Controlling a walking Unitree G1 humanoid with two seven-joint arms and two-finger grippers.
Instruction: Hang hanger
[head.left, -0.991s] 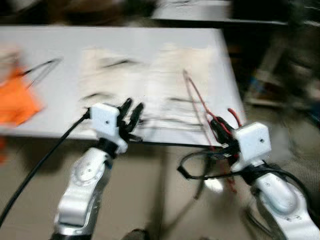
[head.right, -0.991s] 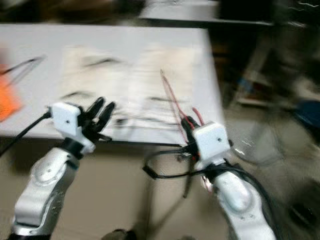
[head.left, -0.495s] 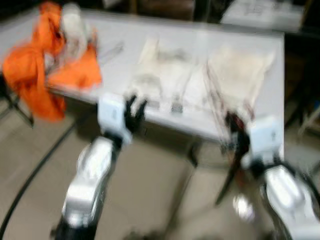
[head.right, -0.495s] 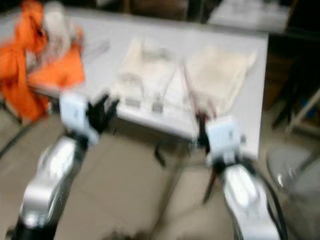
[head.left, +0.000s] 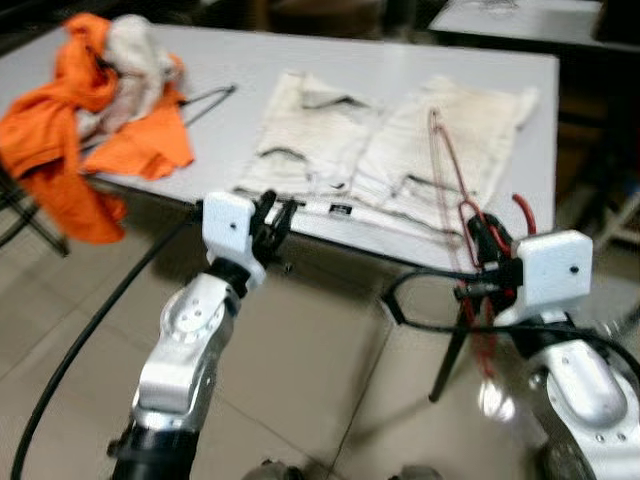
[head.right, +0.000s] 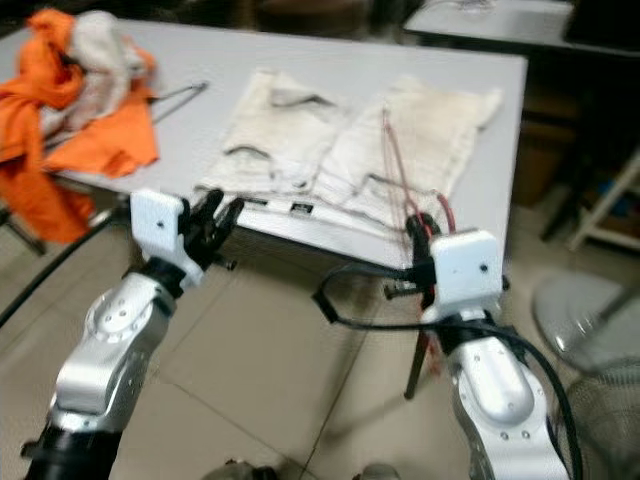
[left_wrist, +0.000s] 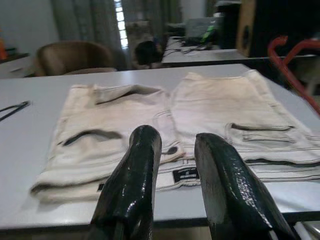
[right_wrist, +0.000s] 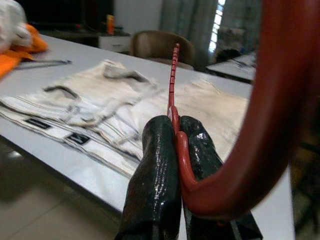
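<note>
A red hanger (head.left: 447, 165) is pinched in my right gripper (head.left: 478, 243), which is shut on its thin arm near the table's front edge. The hanger's long arm slants up over the cream shorts (head.left: 390, 150) that lie flat on the grey table (head.left: 300, 55). In the right wrist view the red hook (right_wrist: 280, 100) curves close to the camera, and the black fingers (right_wrist: 155, 165) clamp the red bar. My left gripper (head.left: 275, 215) is open and holds nothing, just before the table edge, level with the shorts' waistband (left_wrist: 185, 175).
An orange garment (head.left: 90, 120) with a pale cloth is heaped at the table's left end, beside a black wire hanger (head.left: 205, 97). A table leg (head.left: 450, 350) stands by my right arm. A second table (head.left: 500, 15) is behind, and a fan (head.right: 600, 400) stands at the right.
The camera has swung and the blur has cleared, so the orange heap is now in view. Both arms have moved, and the right gripper still holds the red hanger.
</note>
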